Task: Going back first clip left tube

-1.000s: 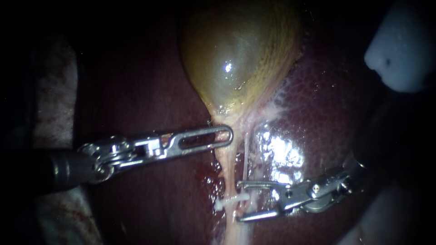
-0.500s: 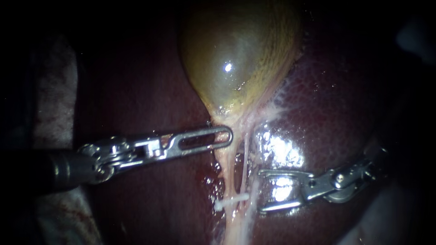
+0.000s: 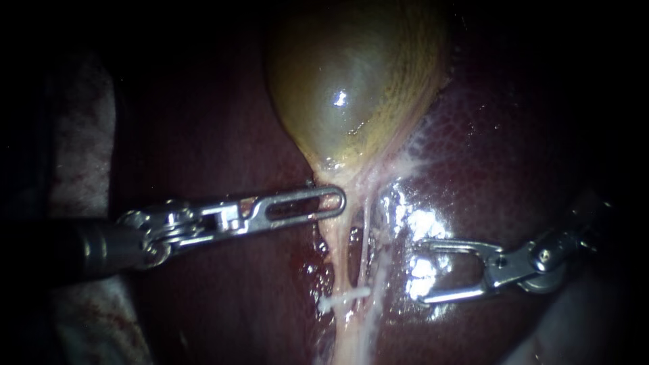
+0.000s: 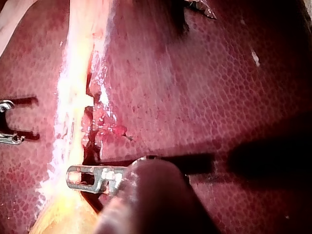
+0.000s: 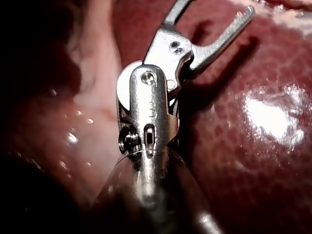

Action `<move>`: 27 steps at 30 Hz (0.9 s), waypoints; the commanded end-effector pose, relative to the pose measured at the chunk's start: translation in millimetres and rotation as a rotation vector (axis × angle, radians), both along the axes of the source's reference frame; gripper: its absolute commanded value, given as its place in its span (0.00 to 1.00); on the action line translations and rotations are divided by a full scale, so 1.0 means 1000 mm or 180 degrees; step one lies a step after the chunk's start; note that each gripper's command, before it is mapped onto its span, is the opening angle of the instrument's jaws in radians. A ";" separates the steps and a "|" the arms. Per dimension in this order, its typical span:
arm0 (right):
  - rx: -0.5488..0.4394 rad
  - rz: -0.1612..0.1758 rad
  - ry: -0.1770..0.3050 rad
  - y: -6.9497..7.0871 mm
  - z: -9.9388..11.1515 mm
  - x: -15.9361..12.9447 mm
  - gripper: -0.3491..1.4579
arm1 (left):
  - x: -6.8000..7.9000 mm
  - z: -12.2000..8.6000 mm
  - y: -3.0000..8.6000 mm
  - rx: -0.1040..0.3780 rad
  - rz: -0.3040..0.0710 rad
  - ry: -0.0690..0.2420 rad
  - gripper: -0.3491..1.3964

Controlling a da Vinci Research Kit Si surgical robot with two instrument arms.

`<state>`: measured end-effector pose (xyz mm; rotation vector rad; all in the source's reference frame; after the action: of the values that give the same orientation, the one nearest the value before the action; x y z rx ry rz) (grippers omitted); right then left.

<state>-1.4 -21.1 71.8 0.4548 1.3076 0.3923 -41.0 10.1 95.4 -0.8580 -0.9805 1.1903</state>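
1. gallbladder: one, yellow-green and glistening, lying on the dark red liver; it narrows downward to a pale neck, from which two tubes run on side by side
2. left tube: the thicker, pale strand; right tube: a thin whitish strand just beside it, with a dark slit between the two
3. clip: one, white, set crosswise on the left tube below the slit; one end stands out past that tube's left edge, the other reaches toward the right tube, and whether it takes that tube in cannot be told
4. left instrument: enters from the left, jaws together and clamped on the neck of the gallbladder, the slotted jaw facing the camera; the clip lies below these jaws, apart from them; in the left wrist view the tip rests on the pale band of tissue
5. right instrument: enters from the right, jaws spread wide and holding nothing, over the glistening liver to the right of both tubes; the clip lies just beyond the jaw tips, near but not touching, about level with the lower jaw
6. right wrist view: the same instrument with jaws apart above the liver, one tip cut off by the frame
7. count: two instruments, two tubes, one clip, one gallbladder
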 end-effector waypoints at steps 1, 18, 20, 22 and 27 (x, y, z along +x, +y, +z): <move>-0.0003 -0.0003 0.0000 0.0000 -0.0001 -0.0002 0.52 | 0.0000 0.0002 0.0000 -0.0005 0.0003 -0.0004 0.00; -0.0018 0.0001 0.0004 0.0002 -0.0001 -0.0004 0.52 | -0.0003 0.0024 0.0002 -0.0038 0.0004 -0.0004 0.11; -0.0018 0.0001 0.0003 0.0003 0.0000 -0.0004 0.52 | -0.0003 0.0025 0.0003 -0.0058 0.0004 0.0003 0.16; -0.0018 0.0001 0.0003 0.0003 0.0000 -0.0004 0.52 | -0.0003 0.0025 0.0003 -0.0093 0.0019 0.0005 0.23; -0.0019 0.0000 0.0003 0.0003 0.0000 -0.0004 0.52 | -0.0003 0.0025 0.0004 -0.0145 0.0041 0.0007 0.34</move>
<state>-1.8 -20.8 71.8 0.4495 1.3090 0.3887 -41.3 10.5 97.9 -0.8894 -0.9613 1.2321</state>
